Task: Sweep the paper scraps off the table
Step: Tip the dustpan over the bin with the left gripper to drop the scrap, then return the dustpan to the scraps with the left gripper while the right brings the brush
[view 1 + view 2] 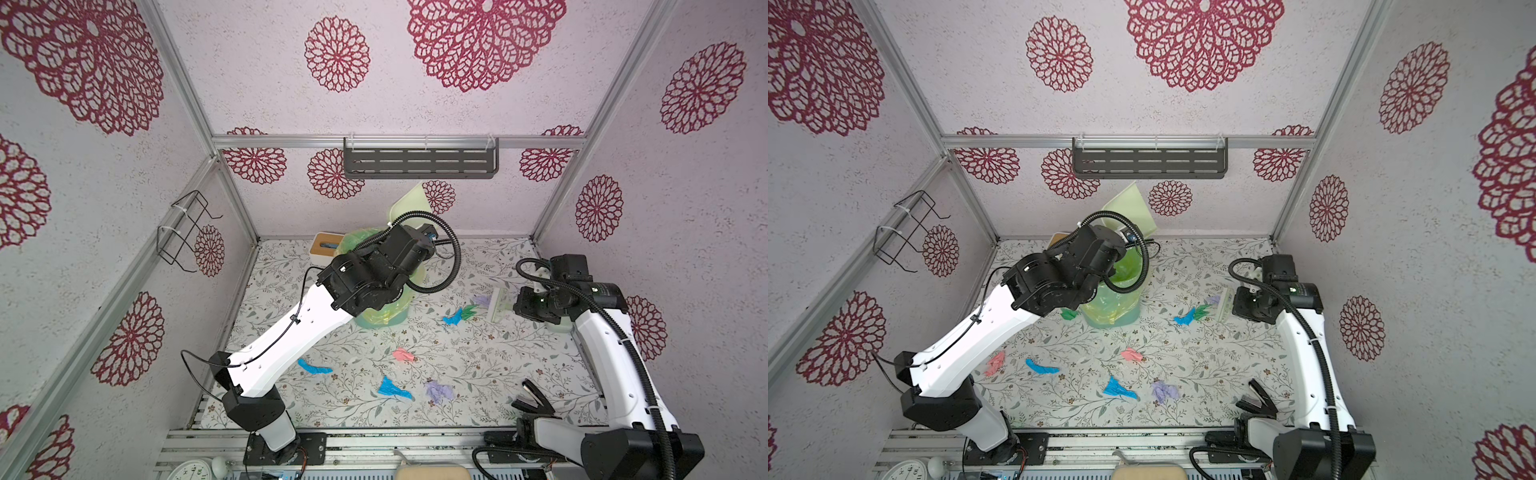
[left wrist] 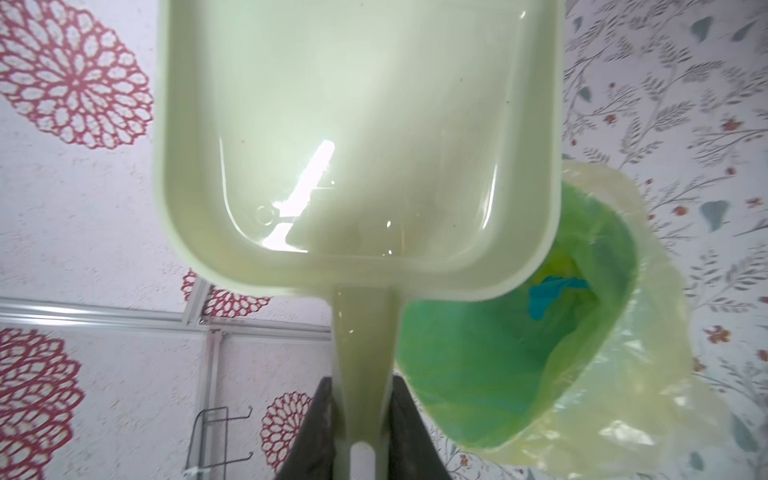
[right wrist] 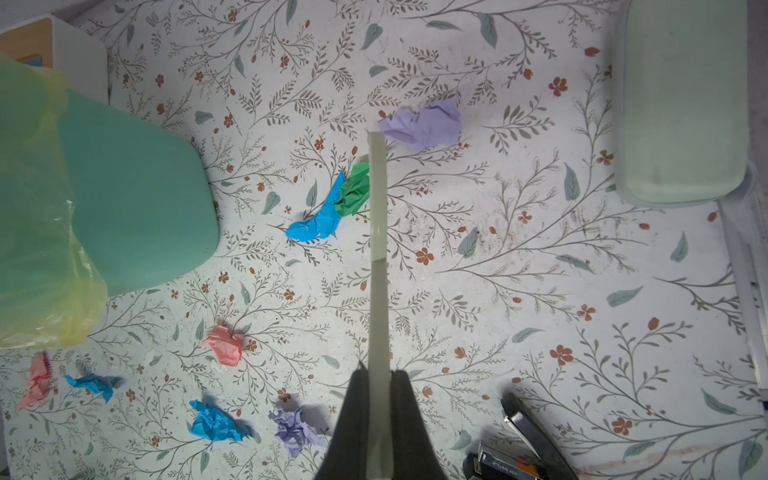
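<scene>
Light, crumpled scraps (image 3: 316,222) should skid easily, so push them low with the brush (image 3: 378,199) the right pincer (image 3: 379,380) clamps; left pincer (image 2: 361,388) grips the dustpan handle (image 2: 361,332).

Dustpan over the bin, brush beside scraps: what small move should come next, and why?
Probably lower the dustpan, held by the left gripper, to the table beside the green scrap, blue scrap and lilac scrap. Its tray looks empty above the bin, while the brush in the right gripper is next to those scraps with no pan to sweep into.
</scene>
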